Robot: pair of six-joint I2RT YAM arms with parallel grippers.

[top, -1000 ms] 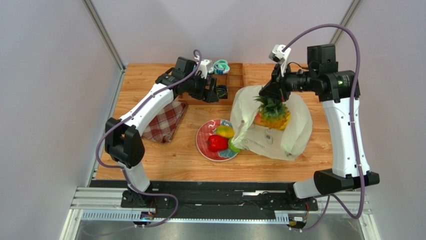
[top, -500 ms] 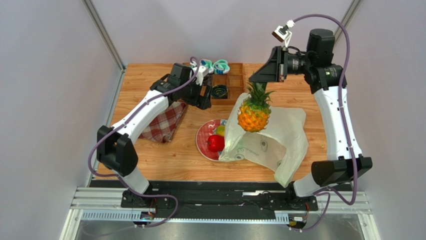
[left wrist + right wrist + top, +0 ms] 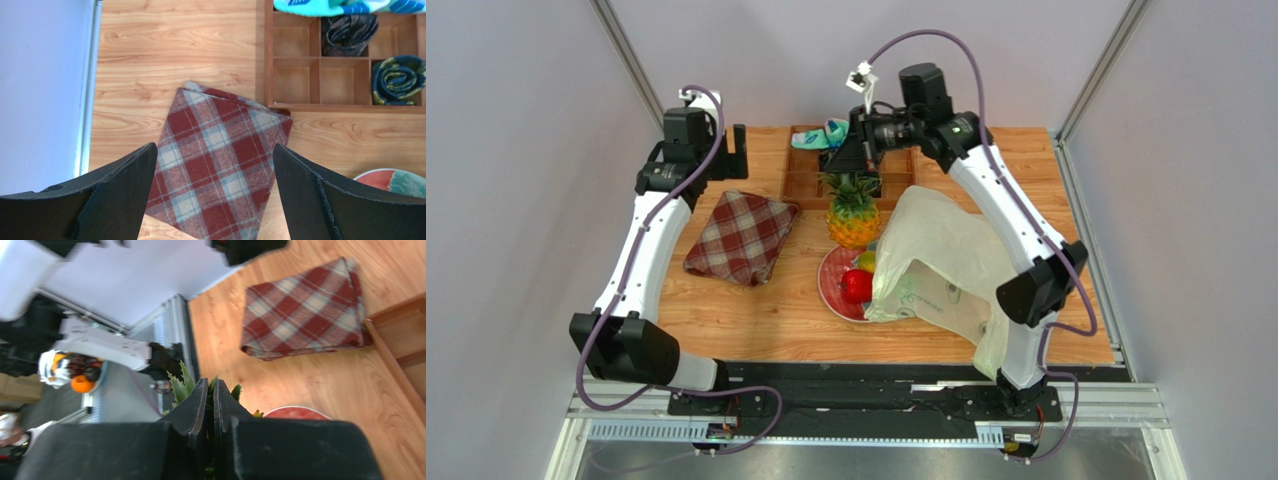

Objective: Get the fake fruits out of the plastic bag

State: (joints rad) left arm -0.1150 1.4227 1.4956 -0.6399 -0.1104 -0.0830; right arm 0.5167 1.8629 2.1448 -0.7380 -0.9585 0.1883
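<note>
A pineapple [image 3: 852,218] with a green crown [image 3: 180,385] hangs from my right gripper [image 3: 851,170], which is shut on the crown leaves. It is outside the plastic bag [image 3: 946,260], above the far rim of the red plate [image 3: 829,293]. In the right wrist view the gripper [image 3: 210,385] pinches leaves between its nearly touching fingers. A red bell pepper [image 3: 857,286] and a yellow mango [image 3: 866,262] lie on the plate, partly under the slumped bag's edge. My left gripper [image 3: 734,152] is at the far left, open and empty [image 3: 215,150], above the plaid cloth [image 3: 220,165].
A wooden compartment tray [image 3: 268,75] stands at the back with teal-and-white socks [image 3: 826,135] and dark rolled socks [image 3: 397,80] in it. The plaid cloth [image 3: 741,235] lies left of the plate. The bag covers the table's right middle.
My right arm swung left, carrying the pineapple out of the bag to the plate's far edge. The bag slumped. My left arm pulled back to the far left corner.
</note>
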